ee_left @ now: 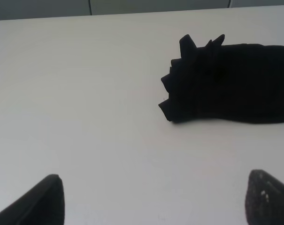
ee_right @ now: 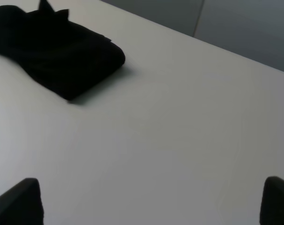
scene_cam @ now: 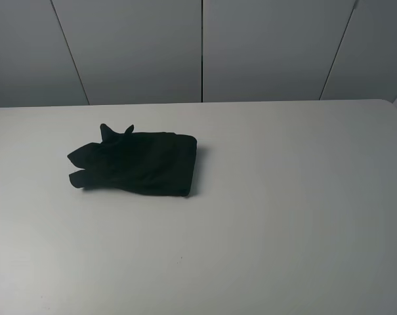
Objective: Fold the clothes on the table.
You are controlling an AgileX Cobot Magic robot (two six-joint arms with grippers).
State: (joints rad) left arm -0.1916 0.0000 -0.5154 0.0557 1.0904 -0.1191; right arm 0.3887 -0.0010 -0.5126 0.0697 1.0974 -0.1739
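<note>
On the left side of the white table (scene_cam: 283,230) lies the black T-shirt (scene_cam: 139,162), already bundled into a compact, roughly rectangular packet. Its left end is ragged — several layered edges and two small peaks of cloth stick out there — while its right end is a clean, rounded fold casting a thin shadow on the tabletop. No print shows on the cloth from any angle; it reads as plain black.

Neither arm appears in the high view. From the left wrist camera, the left gripper (ee_left: 153,199) has its two dark fingertips (ee_left: 38,204) spread wide apart, with nothing but bare table between them; the shirt (ee_left: 226,84) sits well beyond them, its ragged end nearest. The table surface (ee_left: 85,93) around it is plain and unmarked.

Moving right, the right gripper (ee_right: 153,201) is likewise spread open, its fingertips (ee_right: 19,204) showing only at the lower corners of its camera's picture and holding nothing. From that side the shirt (ee_right: 62,51) lies well apart across the table (ee_right: 179,117), folded end towards the camera — the grey panelled wall (scene_cam: 201,49) stands behind the far edge.
</note>
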